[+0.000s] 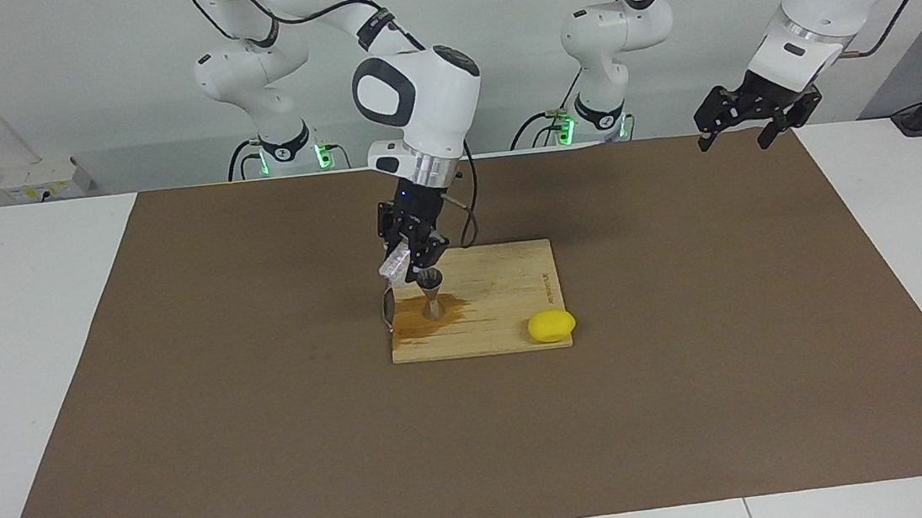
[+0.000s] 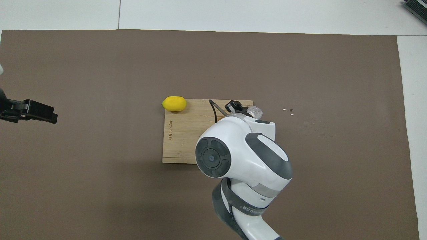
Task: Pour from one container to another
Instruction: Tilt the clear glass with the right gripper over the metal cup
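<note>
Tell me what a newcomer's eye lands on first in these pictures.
The right gripper hangs over the wooden board, shut on a tilted clear plastic cup beside the metal jigger, which stands in a brown wet stain. A yellow lemon sits at the board's corner. The left gripper waits, raised at its end of the table.

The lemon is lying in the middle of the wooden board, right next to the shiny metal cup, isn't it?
Not quite. The lemon lies at the board's corner, hanging over its edge, well apart from the metal cup, which stands near the board's other end. The facing view shows this.
</note>
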